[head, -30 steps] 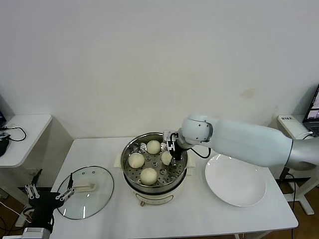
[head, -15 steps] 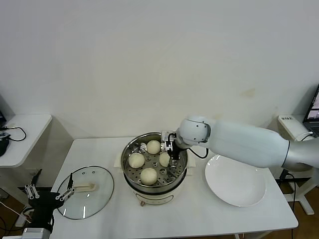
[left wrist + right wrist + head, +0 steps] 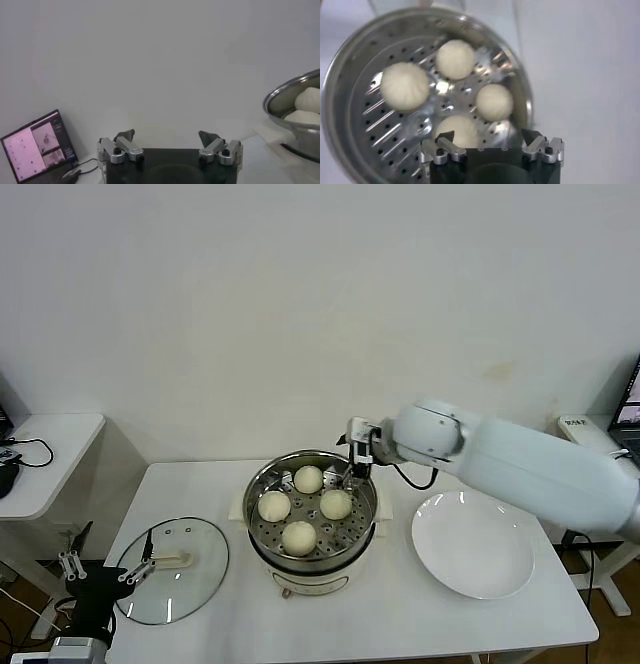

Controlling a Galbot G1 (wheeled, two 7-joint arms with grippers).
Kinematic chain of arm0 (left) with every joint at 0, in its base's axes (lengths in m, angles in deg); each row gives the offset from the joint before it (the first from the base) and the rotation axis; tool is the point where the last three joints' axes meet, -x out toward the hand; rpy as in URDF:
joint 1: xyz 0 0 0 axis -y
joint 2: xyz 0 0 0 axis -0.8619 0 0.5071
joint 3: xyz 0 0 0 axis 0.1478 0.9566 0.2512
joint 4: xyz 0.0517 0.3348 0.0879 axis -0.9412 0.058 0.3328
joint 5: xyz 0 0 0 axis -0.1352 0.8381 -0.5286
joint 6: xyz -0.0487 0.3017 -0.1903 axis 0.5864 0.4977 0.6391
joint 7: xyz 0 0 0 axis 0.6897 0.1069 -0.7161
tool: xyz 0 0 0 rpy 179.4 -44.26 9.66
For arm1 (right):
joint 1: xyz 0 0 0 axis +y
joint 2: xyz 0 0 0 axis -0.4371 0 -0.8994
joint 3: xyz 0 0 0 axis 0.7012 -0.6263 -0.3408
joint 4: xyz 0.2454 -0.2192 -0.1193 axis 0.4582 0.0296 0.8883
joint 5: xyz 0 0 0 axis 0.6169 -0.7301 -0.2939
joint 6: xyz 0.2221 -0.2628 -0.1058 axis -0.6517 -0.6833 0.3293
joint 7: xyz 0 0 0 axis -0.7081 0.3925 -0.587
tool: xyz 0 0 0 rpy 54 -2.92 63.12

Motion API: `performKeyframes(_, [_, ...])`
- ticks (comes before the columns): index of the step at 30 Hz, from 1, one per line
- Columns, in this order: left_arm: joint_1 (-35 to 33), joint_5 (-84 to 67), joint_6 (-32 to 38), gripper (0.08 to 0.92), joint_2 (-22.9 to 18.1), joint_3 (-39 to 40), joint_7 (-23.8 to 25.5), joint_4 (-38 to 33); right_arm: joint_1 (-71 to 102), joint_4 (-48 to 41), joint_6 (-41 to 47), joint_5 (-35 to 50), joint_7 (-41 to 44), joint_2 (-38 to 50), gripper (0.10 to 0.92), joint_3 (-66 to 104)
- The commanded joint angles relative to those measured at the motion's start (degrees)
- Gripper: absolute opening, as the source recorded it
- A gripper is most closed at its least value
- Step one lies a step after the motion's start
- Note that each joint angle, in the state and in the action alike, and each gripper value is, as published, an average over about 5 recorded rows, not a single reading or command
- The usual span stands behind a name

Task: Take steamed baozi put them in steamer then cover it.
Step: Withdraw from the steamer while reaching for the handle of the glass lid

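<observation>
Four steamed baozi sit in the steamer below our right gripper, spread wide and empty

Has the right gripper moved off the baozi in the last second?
Yes. The right gripper has risen and pulled back toward the steamer rim's far right side, open.

Cream-white baozi (perforated silver steamer)
</observation>
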Motion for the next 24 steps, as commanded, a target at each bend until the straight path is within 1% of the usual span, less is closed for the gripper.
performKeyframes(1, [0.7, -0.8, 3.0, 0.823, -0.1, 1.1, 0.4, 1.9, 40.7, 6.1, -26.3, -1.2, -31.0, 9.1, 0.823, 38.2])
performKeyframes(4, [1.0, -0.3, 4.4, 0.823, -0.3, 2.2, 0.5, 3.1, 56.4, 6.0, -33.8, -6.4, -29.6, 4.1, 0.823, 56.6])
performKeyframes(7, [1.5, -0.7, 7.2, 0.823, -0.5, 3.4, 0.2, 4.7, 69.4, 6.0, -39.7, -10.0, -25.5, -3.0, 0.823, 71.7])
performKeyframes(11, [2.5, 0.2, 10.2, 0.823, -0.4, 4.4, -0.3, 8.0, 81.6, 5.9, -45.4, -13.1, -17.8, -14.6, 0.823, 87.7])
performKeyframes(14, [3.4, 5.6, 11.7, 0.823, 0.0, 4.5, -0.6, 11.4, 88.2, 5.4, -48.7, -13.7, -13.8, -23.8, 0.823, 96.7])
performKeyframes(18, [4.1, 18.2, 12.4, 0.823, 1.1, 3.5, -0.9, 15.0, 94.3, 5.6, -50.0, -14.4, -12.5, -31.1, 0.823, 101.7])
performKeyframes(21, [3.4, 30.5, 13.0, 0.823, 2.9, 1.5, -1.9, 17.8, 97.9, 6.5, -49.0, -15.0, -13.3, -33.7, 0.823, 102.5])
performKeyframes(24, [1.1, 43.5, 14.8, 0.823, 4.4, -1.1, -3.3, 19.9, 101.0, 8.0, -47.0, -14.8, -13.8, -34.9, 0.823, 102.3])
